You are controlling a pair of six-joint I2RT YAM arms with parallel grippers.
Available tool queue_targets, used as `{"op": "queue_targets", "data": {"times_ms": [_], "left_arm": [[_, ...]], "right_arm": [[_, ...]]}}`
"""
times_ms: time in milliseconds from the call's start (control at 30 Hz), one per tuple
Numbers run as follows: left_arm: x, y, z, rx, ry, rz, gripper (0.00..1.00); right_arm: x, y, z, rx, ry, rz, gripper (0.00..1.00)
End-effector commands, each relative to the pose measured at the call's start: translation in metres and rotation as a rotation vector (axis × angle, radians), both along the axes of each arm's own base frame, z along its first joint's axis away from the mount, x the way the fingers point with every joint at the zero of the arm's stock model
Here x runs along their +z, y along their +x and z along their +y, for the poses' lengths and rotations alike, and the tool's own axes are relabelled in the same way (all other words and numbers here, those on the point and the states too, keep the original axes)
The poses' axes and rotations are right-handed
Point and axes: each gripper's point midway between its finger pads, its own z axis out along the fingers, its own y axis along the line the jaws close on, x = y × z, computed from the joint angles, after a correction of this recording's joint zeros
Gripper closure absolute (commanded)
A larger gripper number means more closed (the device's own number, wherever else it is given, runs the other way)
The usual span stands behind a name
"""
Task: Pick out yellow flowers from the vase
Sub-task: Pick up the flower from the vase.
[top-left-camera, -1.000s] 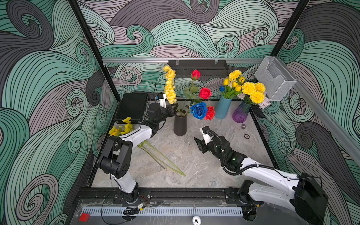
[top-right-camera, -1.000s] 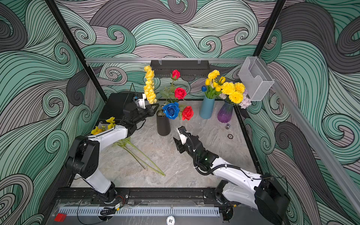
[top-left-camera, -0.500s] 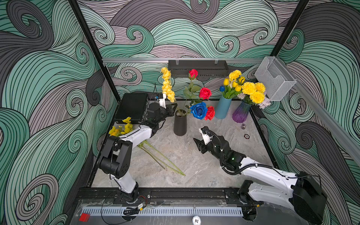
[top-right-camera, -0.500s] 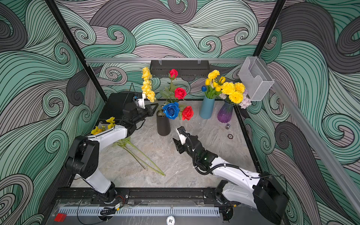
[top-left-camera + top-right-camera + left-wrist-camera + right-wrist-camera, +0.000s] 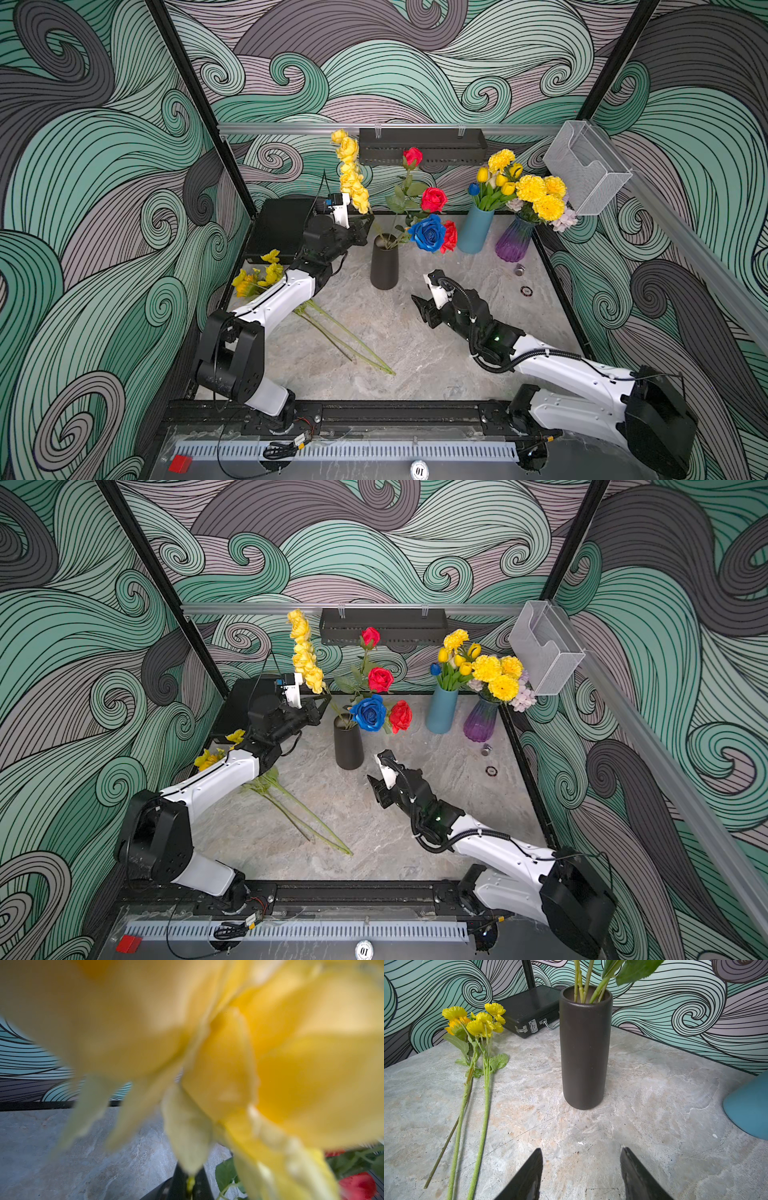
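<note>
The left gripper (image 5: 362, 225) is fully closed on the green stem of the yellow spray (image 5: 351, 174), pinching it just below the lowest bloom. The spray rises nearly upright above the gripper, and its stem slants down from the jaws into the mouth of the black vase (image 5: 384, 266), just beside the gripper. In the left wrist view the blurred blooms fill most of the frame, with the stem clamped between the dark fingertips (image 5: 178, 1186). The right gripper (image 5: 422, 307) hangs low over the middle of the table (image 5: 415, 345), jaws parted with nothing between them, aimed at the vase with bare surface between. Loose yellow flowers (image 5: 257, 278) lie flat near the left edge, heads toward the back left corner, stems running toward the front middle, partly under the left arm. Red roses (image 5: 434, 199) and a blue rose (image 5: 428, 232) stand in the black vase. Along the back edge a blue vase (image 5: 476, 232) holds yellow tulips (image 5: 500, 183), and a purple vase (image 5: 513, 245) toward the back right corner holds yellow pompoms (image 5: 540, 195). The table is grey marble-patterned, and a black case (image 5: 278, 224) lies in the back left corner. The walls carry teal and grey swirls, a black shelf (image 5: 422, 145) hangs on the back wall and a wire basket (image 5: 586, 166) on the right rail
</note>
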Motion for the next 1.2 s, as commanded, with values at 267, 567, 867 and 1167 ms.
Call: {"op": "queue_targets", "data": {"times_ms": [267, 567, 867, 1167], "left_arm": [[0.070, -0.017, 0.012, 0.050, 0.075, -0.126, 0.99], [0.102, -0.022, 0.027, 0.119, 0.148, -0.158, 0.99], [0.146, -0.055, 0.049, 0.175, 0.194, -0.210, 0.99], [0.182, -0.107, 0.065, 0.157, 0.142, -0.247, 0.99]], "right_arm": [[0.025, 0.005, 0.006, 0.006, 0.059, -0.036, 0.41], [0.030, 0.005, 0.008, 0.011, 0.068, -0.042, 0.41], [0.034, 0.005, 0.010, 0.024, 0.072, -0.048, 0.41], [0.050, 0.003, 0.021, 0.073, 0.099, -0.071, 0.41]]}}
